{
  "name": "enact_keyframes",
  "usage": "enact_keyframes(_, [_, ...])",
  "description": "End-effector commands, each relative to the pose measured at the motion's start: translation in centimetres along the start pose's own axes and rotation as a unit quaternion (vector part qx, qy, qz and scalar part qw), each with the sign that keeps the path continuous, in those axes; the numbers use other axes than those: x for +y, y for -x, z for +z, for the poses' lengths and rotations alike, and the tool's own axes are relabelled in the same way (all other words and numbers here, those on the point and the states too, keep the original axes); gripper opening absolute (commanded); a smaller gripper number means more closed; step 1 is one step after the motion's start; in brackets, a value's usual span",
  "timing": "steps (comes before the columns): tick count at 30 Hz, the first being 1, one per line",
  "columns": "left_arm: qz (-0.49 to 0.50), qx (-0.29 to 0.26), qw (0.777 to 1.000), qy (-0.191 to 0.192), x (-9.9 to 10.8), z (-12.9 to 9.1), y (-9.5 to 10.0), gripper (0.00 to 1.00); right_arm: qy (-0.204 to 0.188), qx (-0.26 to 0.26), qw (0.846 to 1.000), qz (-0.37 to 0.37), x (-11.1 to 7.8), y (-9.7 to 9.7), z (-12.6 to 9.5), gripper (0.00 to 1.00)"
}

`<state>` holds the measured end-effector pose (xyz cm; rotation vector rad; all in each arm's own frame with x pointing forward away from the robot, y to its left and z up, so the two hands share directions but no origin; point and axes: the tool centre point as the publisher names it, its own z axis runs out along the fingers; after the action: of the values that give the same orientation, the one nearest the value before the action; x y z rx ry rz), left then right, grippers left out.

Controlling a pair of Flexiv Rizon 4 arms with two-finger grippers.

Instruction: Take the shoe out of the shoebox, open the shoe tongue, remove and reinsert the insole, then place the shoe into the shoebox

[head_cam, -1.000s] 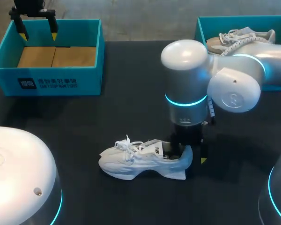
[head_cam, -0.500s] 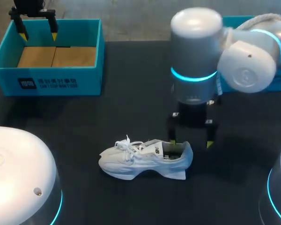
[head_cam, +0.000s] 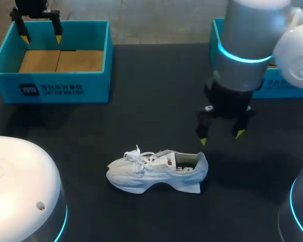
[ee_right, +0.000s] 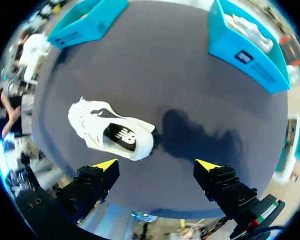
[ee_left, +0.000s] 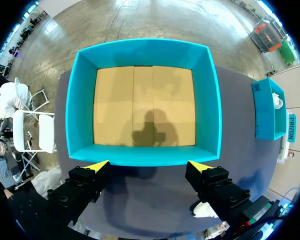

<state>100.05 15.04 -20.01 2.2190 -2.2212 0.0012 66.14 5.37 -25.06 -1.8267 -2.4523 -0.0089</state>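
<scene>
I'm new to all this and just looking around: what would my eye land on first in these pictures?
A white shoe stands alone in the middle of the dark table, toe toward the left arm's side. The right gripper hangs open above the table near its heel, holding nothing. At the far left corner, the left gripper hovers open over an empty teal shoebox.

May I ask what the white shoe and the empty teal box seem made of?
The shoe probably has a matte white fabric upper, with cloth laces and a thicker foam-like sole. The box looks like cardboard: matte teal walls, plain brown bottom flaps.
</scene>
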Motion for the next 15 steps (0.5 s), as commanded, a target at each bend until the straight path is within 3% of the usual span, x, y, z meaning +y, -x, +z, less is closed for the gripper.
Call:
enact_keyframes(1, [0.0,0.0,1.0,0.0,0.02,-0.01,-0.01,1.0,0.01,0.162,0.984,-0.08,-1.06,3.91,-0.58,1.0])
enact_keyframes(15, [0.0,0.0,1.0,0.0,0.02,-0.01,-0.01,1.0,0.017,0.158,0.982,-0.1,-0.69,3.86,-0.43,1.0])
